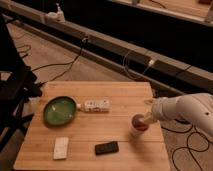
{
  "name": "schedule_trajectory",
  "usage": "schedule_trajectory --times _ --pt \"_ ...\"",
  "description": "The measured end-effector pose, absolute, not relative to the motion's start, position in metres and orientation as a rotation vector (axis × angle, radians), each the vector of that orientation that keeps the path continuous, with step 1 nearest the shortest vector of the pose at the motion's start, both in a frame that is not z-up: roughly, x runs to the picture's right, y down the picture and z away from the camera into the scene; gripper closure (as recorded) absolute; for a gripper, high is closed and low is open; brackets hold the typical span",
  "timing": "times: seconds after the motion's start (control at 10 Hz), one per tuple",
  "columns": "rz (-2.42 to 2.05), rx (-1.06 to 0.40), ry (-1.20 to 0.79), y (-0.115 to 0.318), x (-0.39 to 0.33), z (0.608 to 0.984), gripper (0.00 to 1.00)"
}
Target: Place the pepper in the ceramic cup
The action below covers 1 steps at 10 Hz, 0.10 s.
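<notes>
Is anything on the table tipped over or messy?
One thing is tipped: the white bottle lies on its side beside the green pan. No spill shows. The gripper is over the ceramic cup near the table's right edge, with something reddish, likely the pepper, at the cup's mouth.

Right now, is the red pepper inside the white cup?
Looks like it. The pepper shows red at the mouth of the ceramic cup near the table's right edge, with the gripper right beside it.
</notes>
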<state>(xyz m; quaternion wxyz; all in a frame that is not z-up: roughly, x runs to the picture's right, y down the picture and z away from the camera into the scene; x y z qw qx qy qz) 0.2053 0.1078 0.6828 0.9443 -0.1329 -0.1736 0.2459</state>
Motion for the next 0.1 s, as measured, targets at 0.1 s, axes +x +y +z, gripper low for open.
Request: schedule_trajectory --times 0.1 --pt "0.501 -0.271 -0.354 0.1077 0.2051 0.683 0.39"
